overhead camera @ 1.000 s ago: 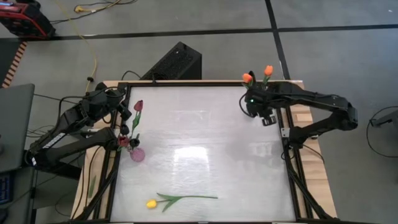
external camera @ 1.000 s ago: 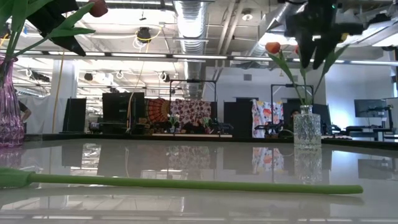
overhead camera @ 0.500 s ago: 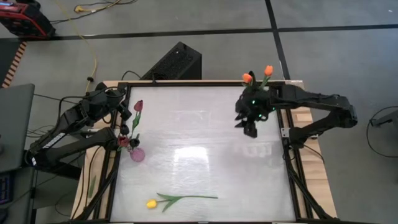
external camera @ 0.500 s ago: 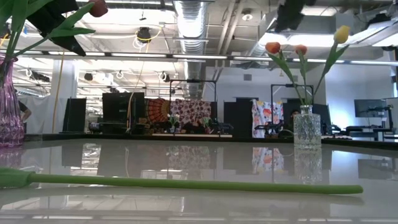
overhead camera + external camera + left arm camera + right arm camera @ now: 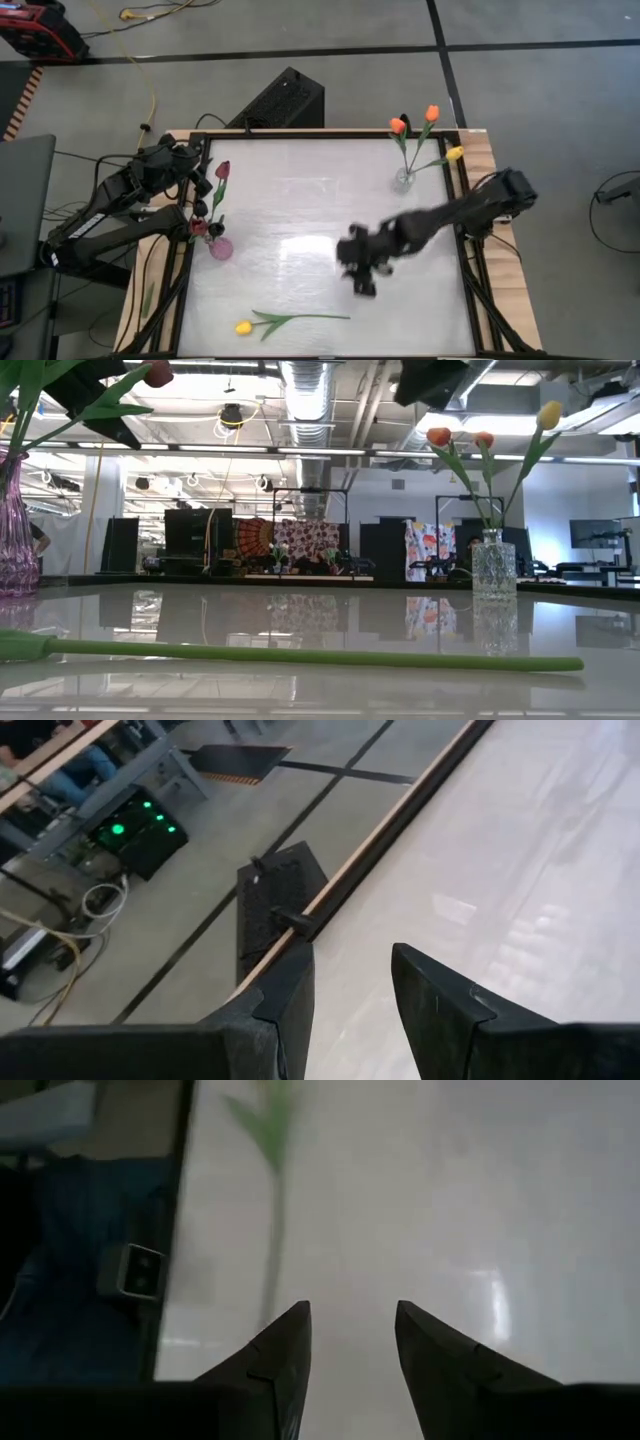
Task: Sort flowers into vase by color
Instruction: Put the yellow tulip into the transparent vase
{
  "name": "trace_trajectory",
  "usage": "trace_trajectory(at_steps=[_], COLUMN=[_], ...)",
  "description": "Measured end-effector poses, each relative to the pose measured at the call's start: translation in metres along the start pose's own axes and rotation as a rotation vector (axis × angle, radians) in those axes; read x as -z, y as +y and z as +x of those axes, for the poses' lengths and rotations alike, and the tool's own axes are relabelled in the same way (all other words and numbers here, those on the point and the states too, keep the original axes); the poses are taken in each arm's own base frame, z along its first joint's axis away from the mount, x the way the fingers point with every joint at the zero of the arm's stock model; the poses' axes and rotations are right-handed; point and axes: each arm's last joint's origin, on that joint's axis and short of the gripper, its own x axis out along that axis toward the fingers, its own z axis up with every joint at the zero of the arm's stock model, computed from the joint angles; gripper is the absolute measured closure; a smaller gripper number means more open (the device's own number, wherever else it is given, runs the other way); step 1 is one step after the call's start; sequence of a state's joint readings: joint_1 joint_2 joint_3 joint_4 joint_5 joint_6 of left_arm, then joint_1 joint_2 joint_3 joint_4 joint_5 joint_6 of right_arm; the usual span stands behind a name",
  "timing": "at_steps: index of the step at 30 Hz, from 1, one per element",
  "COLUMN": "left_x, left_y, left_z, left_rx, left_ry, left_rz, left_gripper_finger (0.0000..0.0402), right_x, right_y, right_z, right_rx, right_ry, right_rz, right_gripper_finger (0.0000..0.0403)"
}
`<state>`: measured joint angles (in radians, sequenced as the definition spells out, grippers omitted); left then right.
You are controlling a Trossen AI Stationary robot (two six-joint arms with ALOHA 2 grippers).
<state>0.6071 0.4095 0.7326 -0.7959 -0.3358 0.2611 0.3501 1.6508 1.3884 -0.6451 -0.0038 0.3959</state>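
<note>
The right gripper (image 5: 358, 270), jaws apart and empty, is hovering mid-table above the yellow tulip (image 5: 285, 321) lying near the front edge (left gripper (image 5: 350, 982) waiting open beside the pink vase (image 5: 221, 248)).

- A white table (image 5: 320, 200) with a dark frame fills the middle of the high view.
- A pink vase (image 5: 221, 247) stands at its left edge.
- A clear vase (image 5: 403, 179) stands at the upper right.
- A yellow tulip (image 5: 290, 321) lies flat near the bottom edge, apparently touching nothing else.
</note>
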Motion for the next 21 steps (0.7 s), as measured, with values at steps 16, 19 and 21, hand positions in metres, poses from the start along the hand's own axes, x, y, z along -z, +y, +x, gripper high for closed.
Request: trace_trajectory(at_steps=[16,19,21], left_x=[0.0,0.0,0.0], left_y=[0.0,0.0,0.0], left_z=[0.0,0.0,0.0], left_rx=[0.014,0.013,0.013], left_ry=[-0.004,-0.003,-0.003], left_rz=[0.027,0.028,0.034], left_gripper_finger=[0.0276,0.0276,0.0276], right_x=[0.022,0.031,0.036], right_y=[0.043,0.04,0.039], right_z=[0.176,0.191,0.198], right_rx=[-0.161,-0.122,-0.097], right_ry=[-0.231,-0.217,-0.21], right_rz=[-0.081,-0.082,-0.084], right_gripper_finger=[0.0258,0.026,0.0263])
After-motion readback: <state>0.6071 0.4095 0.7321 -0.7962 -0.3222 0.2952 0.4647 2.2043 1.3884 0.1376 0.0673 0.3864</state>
